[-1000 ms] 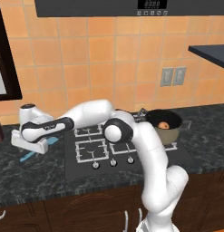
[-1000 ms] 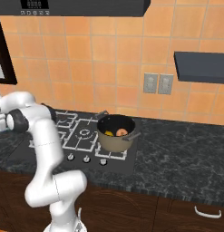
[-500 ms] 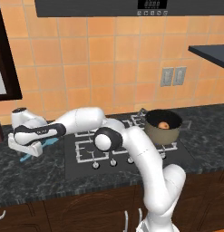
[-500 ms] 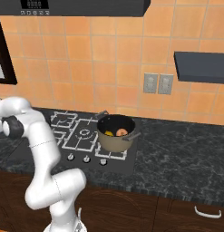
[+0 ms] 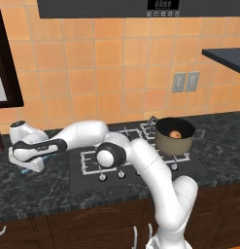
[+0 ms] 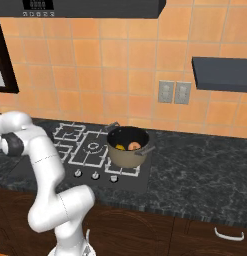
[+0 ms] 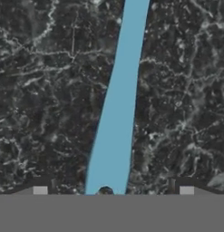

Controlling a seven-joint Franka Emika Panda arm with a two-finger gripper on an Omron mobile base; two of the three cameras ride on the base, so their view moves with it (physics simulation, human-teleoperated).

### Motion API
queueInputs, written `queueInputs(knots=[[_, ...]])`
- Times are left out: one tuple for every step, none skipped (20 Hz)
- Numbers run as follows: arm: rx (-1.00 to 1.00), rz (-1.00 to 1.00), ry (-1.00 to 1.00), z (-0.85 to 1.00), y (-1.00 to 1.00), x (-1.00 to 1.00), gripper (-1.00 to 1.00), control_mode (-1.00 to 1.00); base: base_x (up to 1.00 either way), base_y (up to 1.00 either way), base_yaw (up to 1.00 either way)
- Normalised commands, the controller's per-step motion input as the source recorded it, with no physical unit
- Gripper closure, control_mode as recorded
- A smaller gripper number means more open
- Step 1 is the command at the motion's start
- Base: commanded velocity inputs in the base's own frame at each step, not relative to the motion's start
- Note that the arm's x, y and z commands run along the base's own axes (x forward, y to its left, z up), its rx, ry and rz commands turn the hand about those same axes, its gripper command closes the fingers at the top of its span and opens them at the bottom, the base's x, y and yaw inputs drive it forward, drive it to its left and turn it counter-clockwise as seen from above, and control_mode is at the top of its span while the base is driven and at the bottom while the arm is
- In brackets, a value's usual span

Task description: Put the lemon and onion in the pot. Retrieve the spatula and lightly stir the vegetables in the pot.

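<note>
Gripper (image 7: 113, 190) open, straddling the spatula (image 7: 119, 99) flat on the dark surface (image 7: 50, 113) mid-frame; lemon (image 6: 120, 146) and onion (image 6: 135, 145) already in pot (image 6: 127, 148), so retrieval step; next: close on handle.

Bare dark counter (image 7: 50, 113) either side of flat-lying spatula (image 7: 117, 113) under tool (image 7: 113, 191).

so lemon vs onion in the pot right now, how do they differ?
Colour: the lemon is bright yellow, the onion orange-brown. Position: in the right base view the lemon sits left of the onion, close beside it; contact can't be judged. Shape: the onion reads as round; the lemon shows as a small patch, its shape too small to tell. Shared: both lie inside the pot on the stove, similar in size.
</note>
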Motion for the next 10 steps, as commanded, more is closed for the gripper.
queueInputs(knots=[[0.0,-0.02,-0.06,-0.23,0.0,0.0,-1.0,-1.0,0.0,0.0,0.0],[0.0,-0.02,-0.09,-0.15,0.0,0.06,-1.0,-1.0,0.0,0.0,0.0],[0.0,-0.02,-0.09,-0.13,0.0,0.06,-1.0,-1.0,0.0,0.0,0.0],[0.0,-0.02,-0.09,-0.11,0.0,0.12,-1.0,-1.0,0.0,0.0,0.0],[0.0,-0.01,-0.07,-0.12,0.0,0.0,-1.0,-1.0,0.0,0.0,0.0],[0.0,-0.01,-0.05,-0.22,0.0,0.0,1.0,-1.0,0.0,0.0,0.0],[0.0,0.0,-0.07,-0.19,0.0,0.0,1.0,-1.0,0.0,0.0,0.0],[0.0,0.0,-0.06,-0.21,0.0,0.0,1.0,-1.0,0.0,0.0,0.0],[0.0,0.0,-0.06,-0.18,-0.07,0.0,1.0,-1.0,0.0,0.0,0.0],[0.0,0.0,-0.03,-0.17,-0.16,0.0,1.0,-1.0,0.0,0.0,0.0]])
